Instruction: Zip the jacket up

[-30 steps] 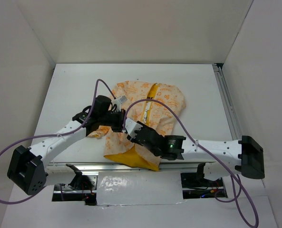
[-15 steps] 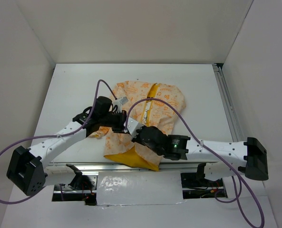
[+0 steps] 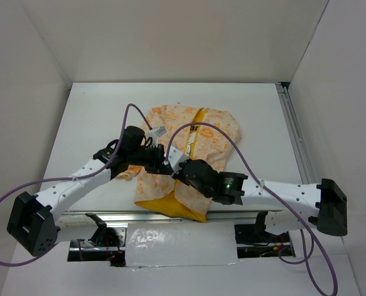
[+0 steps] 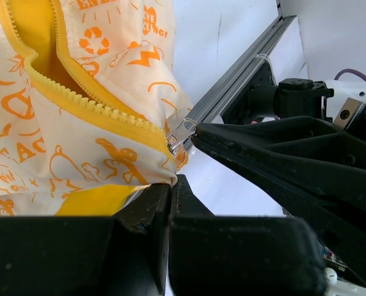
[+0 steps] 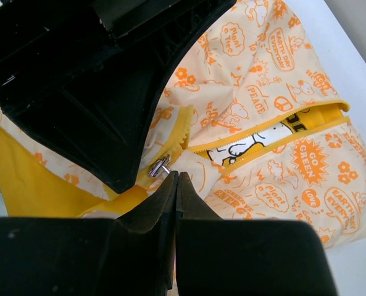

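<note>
jacket (image 3: 215, 132) hem in left gripper (image 4: 172, 180), right gripper (image 5: 175, 176) alongside

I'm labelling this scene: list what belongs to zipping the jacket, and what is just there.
Job:
jacket
zipper
slider
left gripper, at the jacket's hem
right gripper, beside the slider

Just there:
table
cables
rail

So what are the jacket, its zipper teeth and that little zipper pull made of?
The jacket looks like thin matte woven cloth, creasing softly. The zipper teeth look like moulded yellow plastic, chunky and even. The zipper pull seems metal: silvery, glinting.
</note>
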Available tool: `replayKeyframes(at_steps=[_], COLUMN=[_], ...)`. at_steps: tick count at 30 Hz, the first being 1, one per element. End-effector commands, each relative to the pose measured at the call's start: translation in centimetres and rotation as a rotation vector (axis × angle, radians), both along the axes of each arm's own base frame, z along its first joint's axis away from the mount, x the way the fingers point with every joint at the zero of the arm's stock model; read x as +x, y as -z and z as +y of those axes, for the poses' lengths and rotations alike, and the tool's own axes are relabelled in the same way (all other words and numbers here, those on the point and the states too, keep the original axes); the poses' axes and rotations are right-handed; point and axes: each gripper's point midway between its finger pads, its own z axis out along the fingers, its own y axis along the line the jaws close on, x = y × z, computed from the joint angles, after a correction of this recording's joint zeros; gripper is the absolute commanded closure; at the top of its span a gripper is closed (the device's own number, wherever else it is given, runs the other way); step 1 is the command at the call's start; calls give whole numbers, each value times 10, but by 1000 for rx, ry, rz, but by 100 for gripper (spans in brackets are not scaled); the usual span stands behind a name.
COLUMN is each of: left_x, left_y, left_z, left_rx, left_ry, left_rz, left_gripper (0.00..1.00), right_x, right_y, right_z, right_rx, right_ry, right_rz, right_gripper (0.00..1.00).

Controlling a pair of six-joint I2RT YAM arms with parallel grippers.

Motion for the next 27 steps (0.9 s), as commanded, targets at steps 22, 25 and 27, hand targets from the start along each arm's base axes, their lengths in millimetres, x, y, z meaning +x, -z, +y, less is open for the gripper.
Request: replayKeyframes(at_steps=[22, 25, 27], left_x=[-6, -7, -6], left_y=[-15, -16, -14], left_z=[-3, -4, -5], left_rx=[-42, -49, -47], left_ry=[49, 58, 64], left_rz=[-60, -63, -57], left_gripper=[100, 100, 100], right_x=[10, 8, 7], right_y=[8, 8, 3], right_z=[-5, -5, -2], right_rx=[0, 16, 40], right_ry=[90, 76, 61], right_rz=[51, 59, 50], right_gripper=[74, 75, 78])
